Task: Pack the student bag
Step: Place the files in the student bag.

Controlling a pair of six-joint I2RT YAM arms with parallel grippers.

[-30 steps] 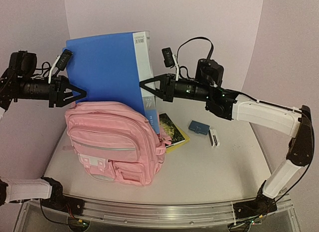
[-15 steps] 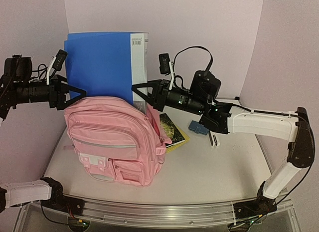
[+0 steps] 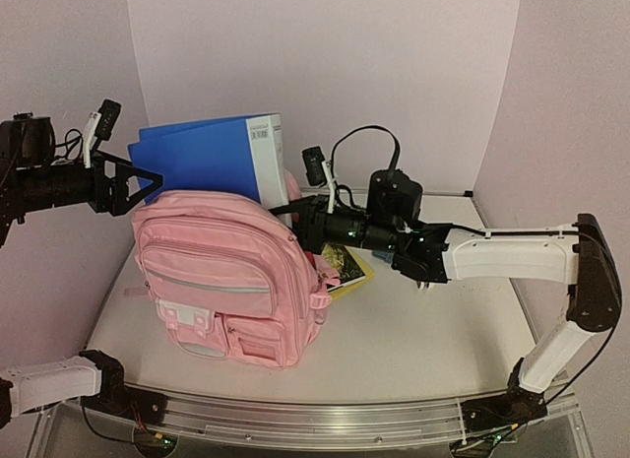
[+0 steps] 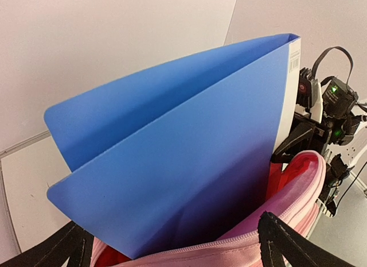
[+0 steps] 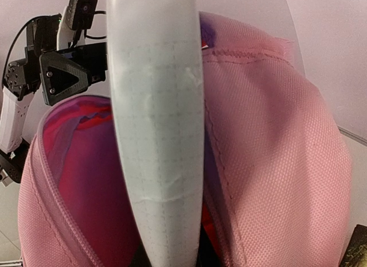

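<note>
The pink student bag (image 3: 221, 281) stands upright at the table's left, its top zipped open. A blue folder (image 3: 207, 163) with a white spine stands in the opening, its lower half sunk inside the bag. My left gripper (image 3: 143, 190) is open at the folder's left edge; in the left wrist view its black fingers (image 4: 284, 238) straddle the folder (image 4: 172, 152) and the bag's rim (image 4: 229, 245) without pinching either. My right gripper (image 3: 295, 220) is shut on the folder's spine (image 5: 157, 106), just above the bag's right side (image 5: 275, 152). Its jaws are mostly hidden behind the spine.
A book (image 3: 346, 264) with a yellow edge lies flat on the table (image 3: 413, 330) just right of the bag, under my right arm. Pink walls close in on the left, back and right. The arms' bases sit along the near rail.
The folder has dropped lower into the bag. My left gripper is still open at the folder's left edge. My right gripper has moved down and left with the spine.
</note>
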